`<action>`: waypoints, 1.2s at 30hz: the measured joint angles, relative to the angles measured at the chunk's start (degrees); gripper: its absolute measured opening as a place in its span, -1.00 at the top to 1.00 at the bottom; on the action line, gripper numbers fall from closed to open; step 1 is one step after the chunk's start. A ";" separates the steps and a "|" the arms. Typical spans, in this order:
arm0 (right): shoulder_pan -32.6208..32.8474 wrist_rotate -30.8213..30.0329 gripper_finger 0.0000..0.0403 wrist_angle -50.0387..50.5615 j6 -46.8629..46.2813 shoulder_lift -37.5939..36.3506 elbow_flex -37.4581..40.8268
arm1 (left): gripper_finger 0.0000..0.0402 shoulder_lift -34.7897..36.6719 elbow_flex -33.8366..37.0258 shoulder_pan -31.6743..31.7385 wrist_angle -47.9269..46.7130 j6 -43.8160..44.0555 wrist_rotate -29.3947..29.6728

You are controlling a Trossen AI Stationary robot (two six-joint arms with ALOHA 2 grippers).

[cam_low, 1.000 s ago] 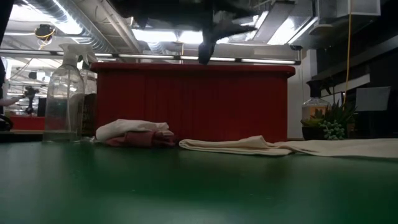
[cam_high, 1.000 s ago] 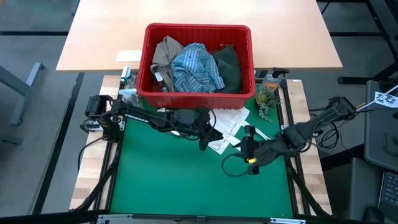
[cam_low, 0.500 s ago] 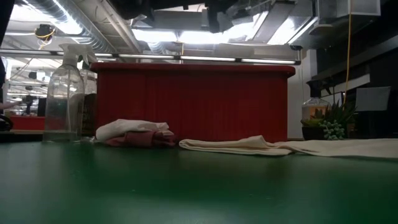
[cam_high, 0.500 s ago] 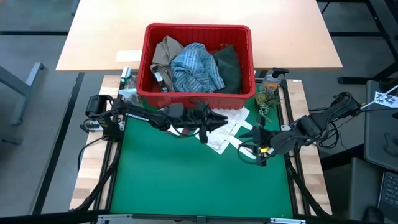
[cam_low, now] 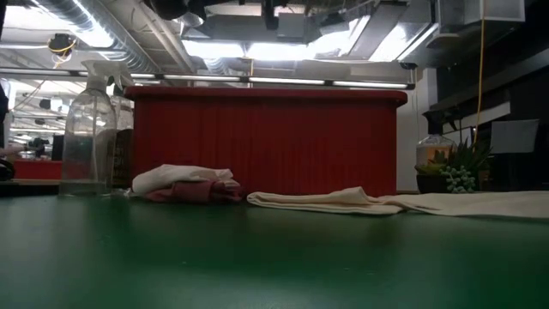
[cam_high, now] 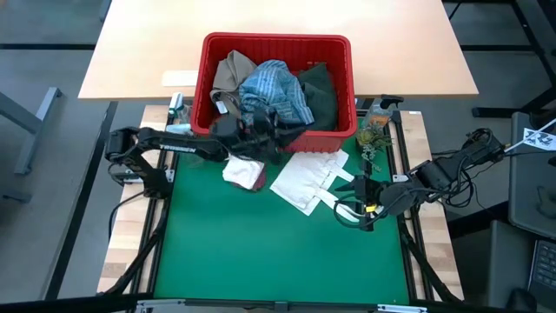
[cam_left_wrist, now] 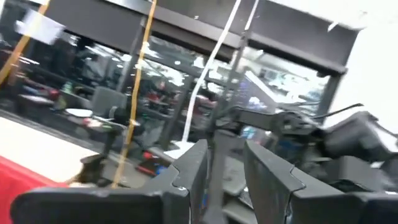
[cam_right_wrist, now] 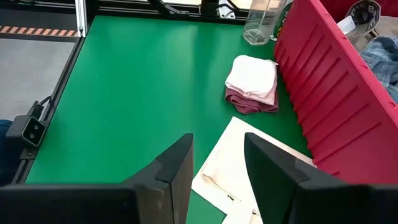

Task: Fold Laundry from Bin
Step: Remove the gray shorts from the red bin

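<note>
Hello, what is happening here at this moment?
A two-armed robot is folding laundry from a red bin. The left gripper is high above the bin's front rim, pointing across the room, open and empty. The right gripper waits open at the mat's right. A white and maroon folded pile lies beside the bin.

Plastic, cloth and matt green

The ribbed red plastic bin [cam_high: 276, 129] is sitting on a smooth matt green mat [cam_high: 261, 252]; soft folded white cloth [cam_right_wrist: 252, 77] is lying beside it.
</note>
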State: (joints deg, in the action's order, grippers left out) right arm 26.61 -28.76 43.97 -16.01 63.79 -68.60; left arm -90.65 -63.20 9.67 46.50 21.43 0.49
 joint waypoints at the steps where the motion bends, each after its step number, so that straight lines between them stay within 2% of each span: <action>1: 0.00 -0.02 0.29 0.01 0.00 0.00 0.00 | 0.51 0.48 0.00 0.79 -0.92 -1.00 0.00; 6: 0.00 -1.36 0.29 -0.02 0.02 0.13 0.00 | 0.51 2.89 -0.01 4.12 -5.53 -5.61 1.49; 11: 0.00 -4.72 0.29 -0.07 0.02 0.13 0.00 | 0.51 5.30 -0.02 9.02 -16.09 -7.57 5.44; 17: -0.02 -10.46 0.29 -0.10 0.06 0.13 0.00 | 0.51 6.45 -0.02 17.79 -24.73 -9.69 9.85; 24: -0.02 -13.28 0.29 -0.11 0.05 0.13 0.00 | 0.51 6.38 -0.02 28.83 -33.18 -13.13 12.17; 30: -2.50 -13.10 0.29 -0.15 0.04 0.13 0.00 | 0.50 6.38 -0.02 33.56 -34.76 -13.05 11.40; 36: -8.78 -10.96 0.29 -0.23 0.06 0.13 0.00 | 0.49 6.38 -0.02 35.70 -32.59 -13.05 11.21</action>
State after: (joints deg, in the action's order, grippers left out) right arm 17.83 -39.72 43.74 -15.95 63.92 -68.60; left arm -84.27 -63.22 45.37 13.91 8.38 11.70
